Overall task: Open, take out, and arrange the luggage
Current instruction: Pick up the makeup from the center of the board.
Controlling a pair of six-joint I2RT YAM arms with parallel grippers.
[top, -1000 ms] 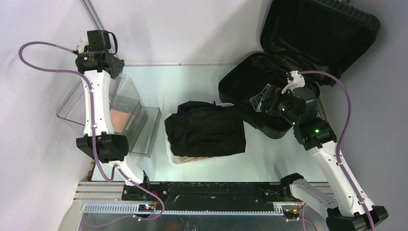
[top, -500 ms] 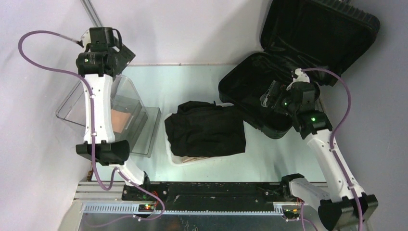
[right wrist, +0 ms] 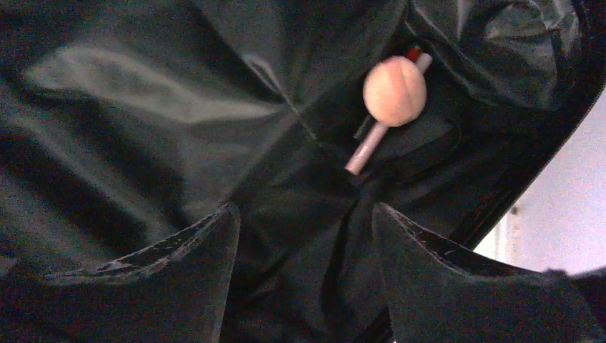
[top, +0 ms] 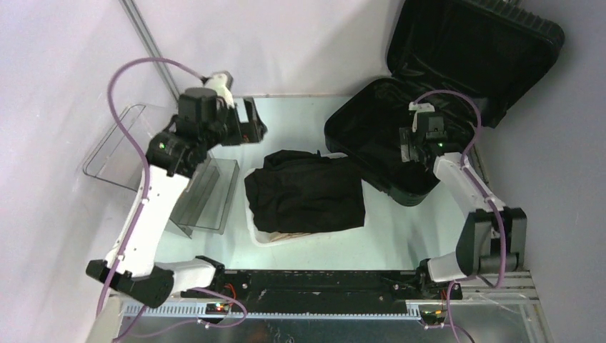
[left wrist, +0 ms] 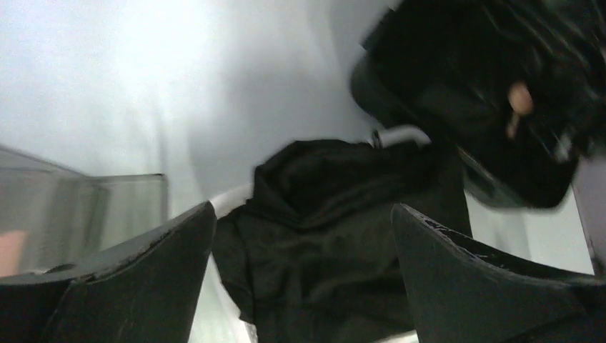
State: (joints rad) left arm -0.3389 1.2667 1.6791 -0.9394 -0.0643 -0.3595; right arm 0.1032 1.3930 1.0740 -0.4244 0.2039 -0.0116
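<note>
The luggage [top: 371, 153] lies open at the back right, its lid [top: 475, 50] leaning up behind it and its black lining [right wrist: 179, 107] crumpled. My right gripper [top: 409, 145] is inside the luggage base, open [right wrist: 304, 207], with only lining between its fingers. Just beyond its tips lies a peach ball on a pink stick [right wrist: 394, 82]. My left gripper [top: 251, 130] hovers wide open [left wrist: 301, 209] over the table left of the luggage. In the left wrist view the black folded garment [left wrist: 343, 236] shows between its fingers, well below them.
The black garment [top: 306, 191] lies on a white basket [top: 259, 232] at mid table. A clear plastic container [top: 114, 146] stands at the left, partly behind my left arm. The pale grey wall [top: 286, 43] closes the back.
My left arm swung right, from over the clear container to the table's middle, and its gripper opened. My right gripper went deeper into the luggage and its jaws narrowed a little.
</note>
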